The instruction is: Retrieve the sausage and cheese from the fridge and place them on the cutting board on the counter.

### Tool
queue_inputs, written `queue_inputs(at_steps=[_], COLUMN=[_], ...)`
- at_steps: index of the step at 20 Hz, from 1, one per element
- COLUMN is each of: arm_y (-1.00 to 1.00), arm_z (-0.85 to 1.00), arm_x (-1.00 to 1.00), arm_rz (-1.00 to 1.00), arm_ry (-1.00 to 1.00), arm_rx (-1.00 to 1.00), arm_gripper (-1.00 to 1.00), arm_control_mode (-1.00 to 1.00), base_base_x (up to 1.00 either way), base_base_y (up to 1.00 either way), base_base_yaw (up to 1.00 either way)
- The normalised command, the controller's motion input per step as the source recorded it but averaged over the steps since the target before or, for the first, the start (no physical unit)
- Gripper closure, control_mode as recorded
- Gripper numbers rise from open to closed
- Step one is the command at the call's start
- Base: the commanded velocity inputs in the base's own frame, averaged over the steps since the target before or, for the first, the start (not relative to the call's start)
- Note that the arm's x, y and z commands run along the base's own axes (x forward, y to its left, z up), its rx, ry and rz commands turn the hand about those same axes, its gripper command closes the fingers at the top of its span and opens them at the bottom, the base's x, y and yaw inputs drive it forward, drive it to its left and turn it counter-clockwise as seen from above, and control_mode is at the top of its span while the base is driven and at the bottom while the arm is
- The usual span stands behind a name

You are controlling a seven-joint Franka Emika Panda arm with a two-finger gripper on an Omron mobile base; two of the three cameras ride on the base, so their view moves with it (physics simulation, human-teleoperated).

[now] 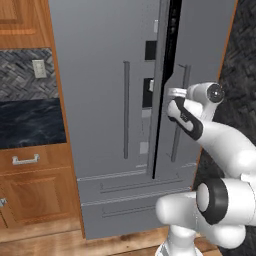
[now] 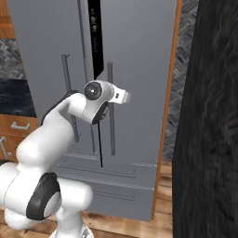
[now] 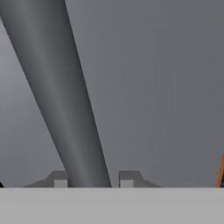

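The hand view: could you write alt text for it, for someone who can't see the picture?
A thick grey bar handle of the tall grey fridge runs slantwise between the two small light grey fingertips of the robot's gripper, which sit closed against it at the bottom. Behind it is the plain grey fridge door, with a sliver of orange wood at the right edge.

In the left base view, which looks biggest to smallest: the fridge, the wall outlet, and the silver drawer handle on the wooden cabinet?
1. The fridge, by far.
2 and 3. The drawer handle and wall outlet look about alike: handle wider, outlet taller. No clear ranking.
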Motion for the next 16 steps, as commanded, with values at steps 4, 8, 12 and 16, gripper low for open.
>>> queue_inputs(at_steps=[4,8,12,16], arm_y=[-1.00,-0.85,-0.01,-0.27], arm_z=[0.00,0.00,0.00,0.06], arm_x=[-1.00,-1.00,-1.00,-1.00], arm_rz=[0.00,0.00,0.04,0.04], arm_ry=[-0.09,-0.08,-0.06,0.00], arm_rx=[-0.04,-0.04,-0.05,-0.20], arm_gripper=[1.00,1.00,-1.00,-1.00], arm_control_mode=[-1.00,-1.00,-1.00,-1.00], base_base_x=[0.00,0.00,0.00,0.00], base_base_y=[0.00,0.00,0.00,0.00], base_base_yaw=[0.00,0.00,0.00,0.00])
